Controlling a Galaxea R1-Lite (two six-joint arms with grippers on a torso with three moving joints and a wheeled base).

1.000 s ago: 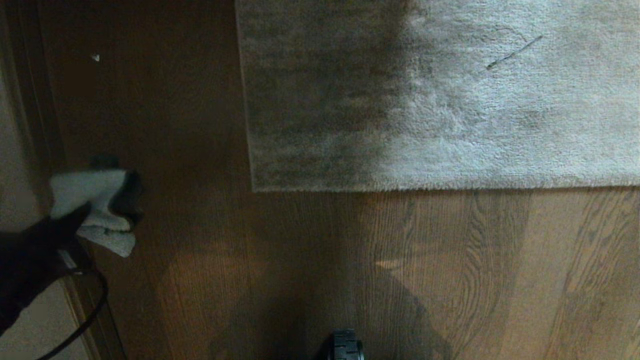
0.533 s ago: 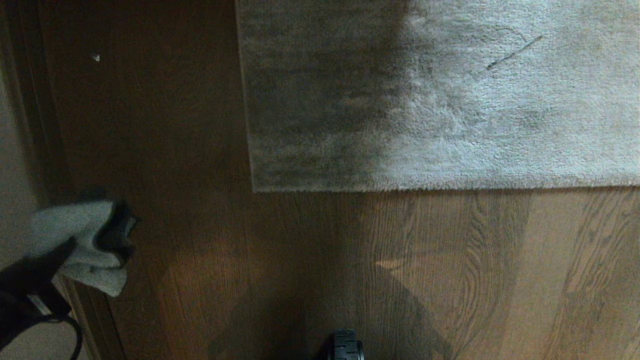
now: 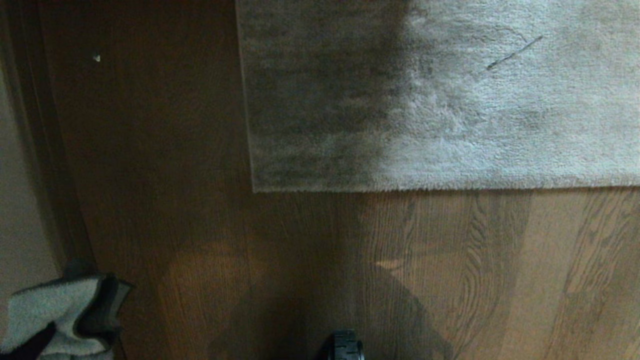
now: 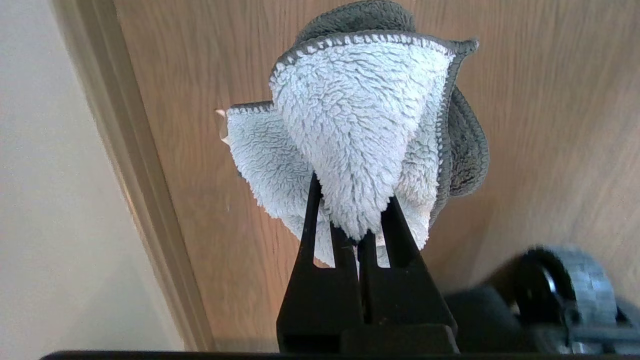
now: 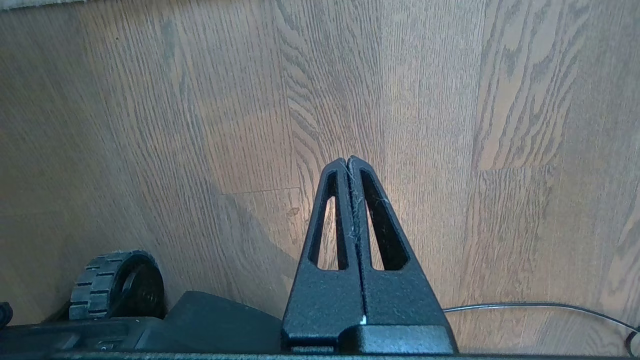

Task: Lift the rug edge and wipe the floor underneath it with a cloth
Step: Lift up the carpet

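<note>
No words to read here

There are no letters, numbers, labels, brand names or signs that can be read on anything in these pictures.
</note>
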